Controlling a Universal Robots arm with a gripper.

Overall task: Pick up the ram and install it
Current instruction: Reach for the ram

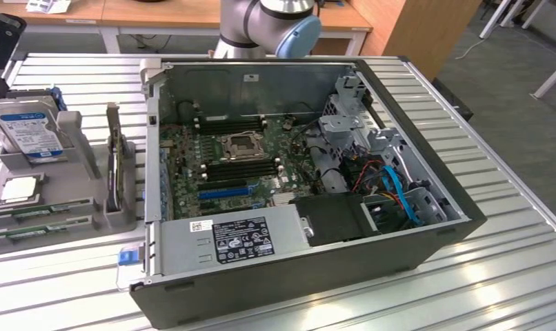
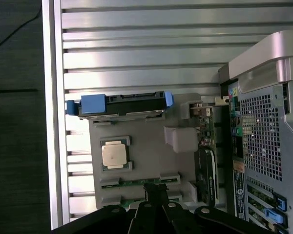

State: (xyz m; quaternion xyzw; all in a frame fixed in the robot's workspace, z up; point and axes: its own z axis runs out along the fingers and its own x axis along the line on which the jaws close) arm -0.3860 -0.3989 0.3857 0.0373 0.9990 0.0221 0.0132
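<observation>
Two ram sticks [image 2: 136,182], thin green boards, lie in the slots of a grey holder [image 2: 146,141] beside the computer case. In the exterior view the ram [image 1: 37,209] lies at the near end of that holder [image 1: 80,134], at the exterior view's left. My gripper [image 2: 154,194] hangs above the ram end of the holder, its black fingers together and nothing between them. It is well clear of the sticks. The motherboard [image 1: 236,162] lies exposed in the open case, with black memory slots [image 1: 245,167] beside the processor socket.
The holder also carries a hard drive with a blue label [image 1: 27,131] and a square silver processor chip [image 2: 113,155]. The open case [image 1: 416,238] takes up the table's middle, with cables and drive cages at its right. The arm's base [image 1: 259,27] stands behind it.
</observation>
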